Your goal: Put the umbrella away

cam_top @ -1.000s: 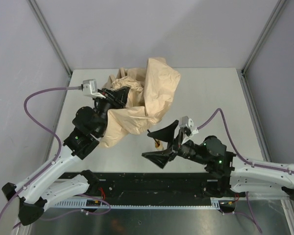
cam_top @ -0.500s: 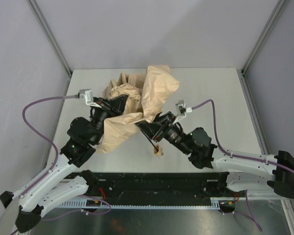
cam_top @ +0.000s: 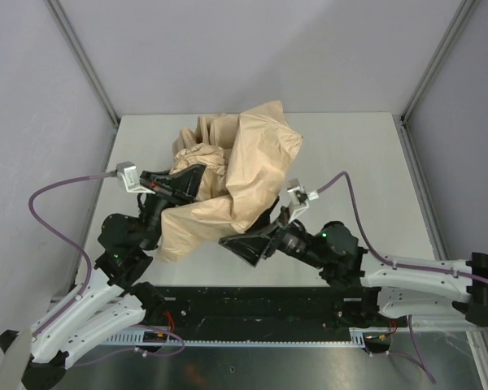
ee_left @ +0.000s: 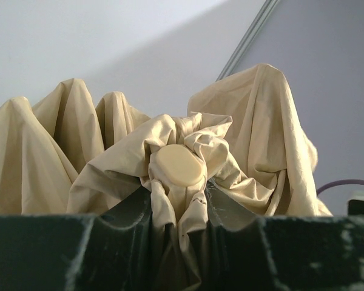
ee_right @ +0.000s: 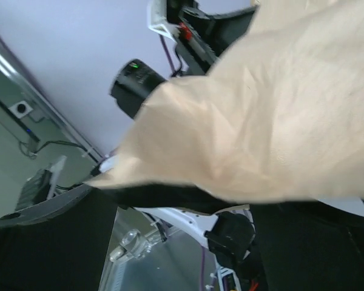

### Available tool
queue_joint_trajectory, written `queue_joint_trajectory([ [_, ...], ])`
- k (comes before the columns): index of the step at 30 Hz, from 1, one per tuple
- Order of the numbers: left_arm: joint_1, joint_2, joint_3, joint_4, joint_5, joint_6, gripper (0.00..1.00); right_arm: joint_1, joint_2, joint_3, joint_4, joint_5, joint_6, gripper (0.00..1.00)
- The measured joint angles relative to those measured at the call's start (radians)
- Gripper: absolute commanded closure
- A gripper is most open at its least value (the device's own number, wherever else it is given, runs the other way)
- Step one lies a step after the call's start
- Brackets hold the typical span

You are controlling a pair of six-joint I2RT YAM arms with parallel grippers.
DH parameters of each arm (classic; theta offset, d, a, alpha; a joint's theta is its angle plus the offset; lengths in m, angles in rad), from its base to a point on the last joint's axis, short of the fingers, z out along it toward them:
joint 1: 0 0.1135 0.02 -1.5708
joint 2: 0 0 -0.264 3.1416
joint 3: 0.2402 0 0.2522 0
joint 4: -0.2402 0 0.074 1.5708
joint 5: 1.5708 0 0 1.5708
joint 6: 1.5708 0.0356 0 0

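The umbrella [cam_top: 244,162] is a loose bundle of beige fabric held up above the table. My left gripper [cam_top: 187,180] is shut on the bunched fabric at its tip, just under a round tan cap [ee_left: 177,165], as the left wrist view shows. My right gripper [cam_top: 250,241] stands open at the near lower edge of the fabric. In the right wrist view the umbrella's fabric [ee_right: 279,103] drapes over the wide jaws, and nothing is pinched. The shaft and handle are hidden.
The grey table [cam_top: 350,154] is bounded by metal frame posts at its back corners and grey walls. A black rail [cam_top: 252,305] with the arm bases runs along the near edge. Purple cables [cam_top: 57,195] loop off both wrists.
My right gripper reached into the fabric, narrowed, then reopened and drew back to the fabric's near edge. The left arm shifted left and nearer with the tip. The small tan piece at the end of the umbrella's shaft is now covered.
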Motion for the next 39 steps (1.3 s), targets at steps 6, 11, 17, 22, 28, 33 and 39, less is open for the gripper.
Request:
queue_joint_trajectory([
  [6, 0.002, 0.0, -0.011, 0.023, -0.002, 0.024, 1.0, 0.024, -0.139, -0.019, -0.034, 0.095, 0.025, 0.14],
  [11, 0.002, 0.007, -0.017, 0.033, -0.002, 0.023, 1.0, 0.021, -0.148, -0.019, -0.028, 0.125, 0.057, 0.41],
  [17, 0.002, 0.051, -0.017, 0.067, -0.03, 0.011, 1.0, 0.032, -0.06, -0.012, 0.006, 0.107, 0.106, 0.98],
  [22, 0.002, 0.116, -0.034, 0.155, -0.078, 0.012, 1.0, 0.098, 0.071, 0.036, 0.04, 0.044, 0.134, 0.79],
  [28, 0.002, 0.165, -0.083, 0.262, -0.108, 0.012, 1.0, 0.137, 0.093, 0.04, 0.046, 0.008, 0.135, 0.78],
  [33, 0.002, 0.168, -0.104, 0.329, -0.122, 0.01, 1.0, 0.139, 0.053, 0.04, 0.058, 0.013, 0.113, 0.99],
  [39, 0.002, 0.172, -0.117, 0.386, -0.124, -0.013, 1.0, 0.149, 0.092, 0.04, 0.118, 0.003, 0.115, 1.0],
])
